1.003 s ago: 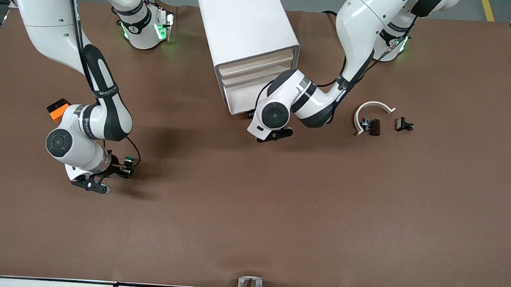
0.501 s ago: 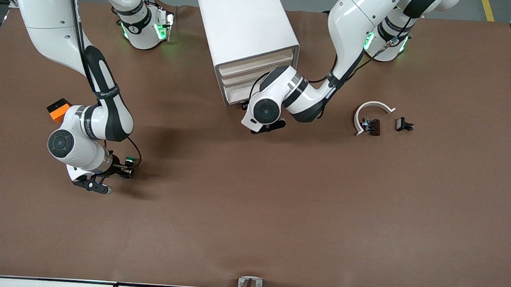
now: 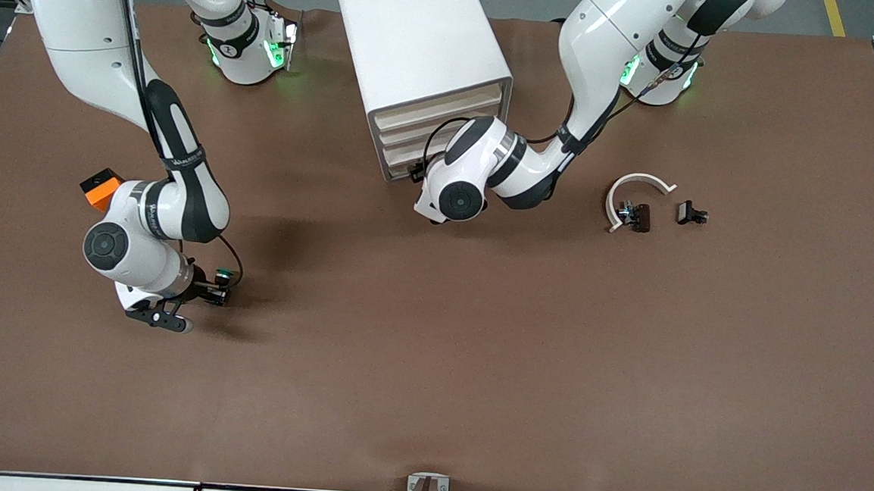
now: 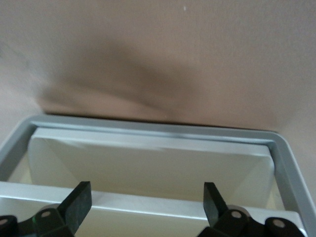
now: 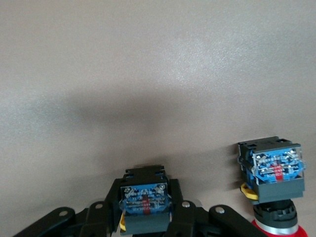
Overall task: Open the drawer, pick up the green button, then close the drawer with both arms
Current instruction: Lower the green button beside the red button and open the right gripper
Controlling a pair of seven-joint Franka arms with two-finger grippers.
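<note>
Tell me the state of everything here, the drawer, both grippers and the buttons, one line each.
drawer: looks shut, about level with the three drawers above it.
left gripper: open, at the drawer's front, holding nothing.
right gripper: shut on the button.
button: gripped, low over the table.
red-capped button: free on the table, untouched.

I see a white curved bracket [image 3: 638, 189] right of centre, two small black parts [image 3: 640, 216] [image 3: 689, 212] beside it, orange block [image 3: 100, 188] at left.

Left gripper [image 4: 147, 205] against cabinet [image 3: 419, 39] front
</note>
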